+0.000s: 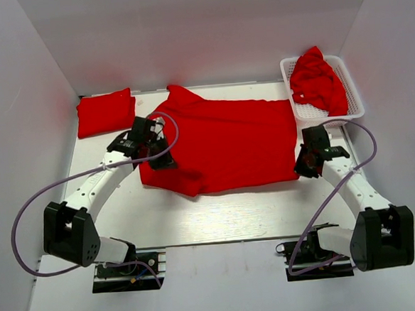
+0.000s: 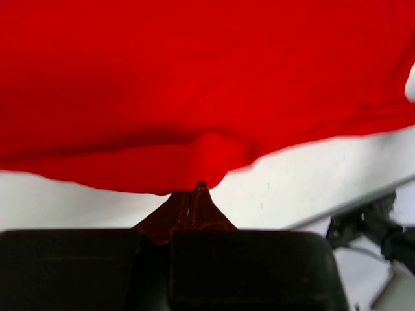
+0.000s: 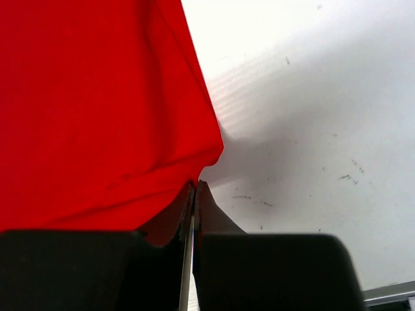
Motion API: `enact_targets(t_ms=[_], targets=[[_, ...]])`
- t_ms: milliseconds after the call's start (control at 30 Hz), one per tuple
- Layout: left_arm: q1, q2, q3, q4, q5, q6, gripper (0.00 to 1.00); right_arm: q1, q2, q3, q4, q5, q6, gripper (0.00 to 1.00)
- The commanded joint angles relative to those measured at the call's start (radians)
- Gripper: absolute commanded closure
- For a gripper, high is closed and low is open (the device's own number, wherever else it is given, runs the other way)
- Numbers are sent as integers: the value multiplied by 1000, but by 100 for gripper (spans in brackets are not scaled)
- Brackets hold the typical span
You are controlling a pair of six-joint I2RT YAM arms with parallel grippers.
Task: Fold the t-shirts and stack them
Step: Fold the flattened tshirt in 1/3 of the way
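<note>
Red spread t-shirt [image 1: 224, 143] lies between your left pincer [image 1: 159, 157] and right pincer [image 1: 306, 164], both clamped on its edges, not yet folded. One folded t-shirt [image 1: 105, 113] sits beyond the left; crumpled t-shirts [image 1: 318, 84] wait in the basket [image 1: 355, 97] beyond the right.

T-shirts [image 1: 228, 143] soft matt cloth, basket [image 1: 355, 92] plastic lattice, table [image 1: 219, 215] smooth matt w/ small scuffs.

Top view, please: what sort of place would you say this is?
Probably a lab robot cell, not a home: plain white walls box in a white table, the left arm and right arm are mounted at its near edge, and a spread t-shirt awaits folding.
</note>
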Motion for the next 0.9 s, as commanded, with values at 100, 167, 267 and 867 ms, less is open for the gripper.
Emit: enact_targets(t_ms=[100, 167, 267, 867], targets=[[9, 1, 115, 146, -149, 75, 100, -1, 52, 116, 25, 46, -82, 100], [9, 12, 137, 168, -215, 115, 100, -1, 75, 139, 37, 62, -87, 100], [9, 36, 146, 244, -244, 187, 100, -1, 118, 175, 45, 61, -93, 100], [47, 233, 246, 531, -190, 499, 100, -4, 277, 348, 36, 148, -141, 100]])
